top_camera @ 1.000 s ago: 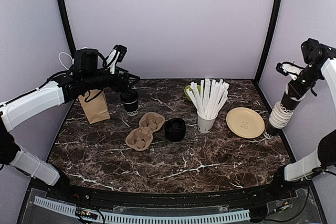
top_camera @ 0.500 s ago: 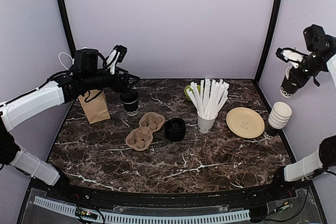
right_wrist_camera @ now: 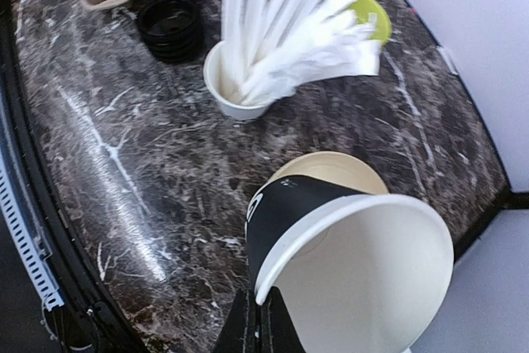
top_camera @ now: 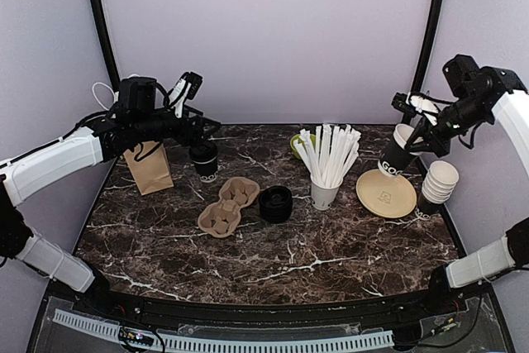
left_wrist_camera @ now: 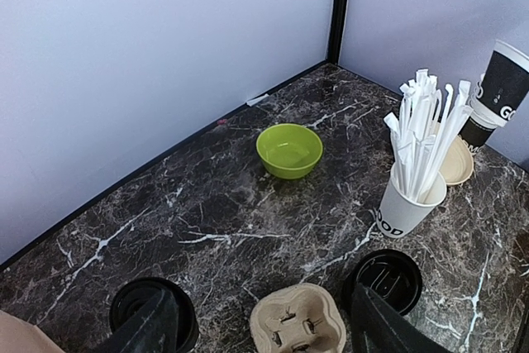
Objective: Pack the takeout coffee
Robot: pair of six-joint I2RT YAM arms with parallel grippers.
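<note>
Upright on the tabletop (top_camera: 331, 262), at upper left of the overhead view: lidded coffee cup (top_camera: 203, 157), lid up, long axis vertical, just right of the paper bag (top_camera: 149, 169) and up-left of the cardboard cup carrier (top_camera: 225, 206), near it but apart. Just above the cup in that view, left fingers (left_wrist_camera: 260, 303), spread wide and holding nothing. From the left wrist camera, cup at the bottom left corner, partly under one finger rather than centred in the gap; carrier at bottom centre, between the two fingers. Probably calls for a sideways shift toward that corner before dropping to straddle the cup, then a short carry to a carrier pocket. Much nearer than the right fingers (right_wrist_camera: 258, 320), well apart at upper right of the overhead view, pinched shut on the rim of a lidless cup (top_camera: 397, 153), tilted above the yellow plate (top_camera: 388, 200), near the cup stack (top_camera: 438, 179).
</note>
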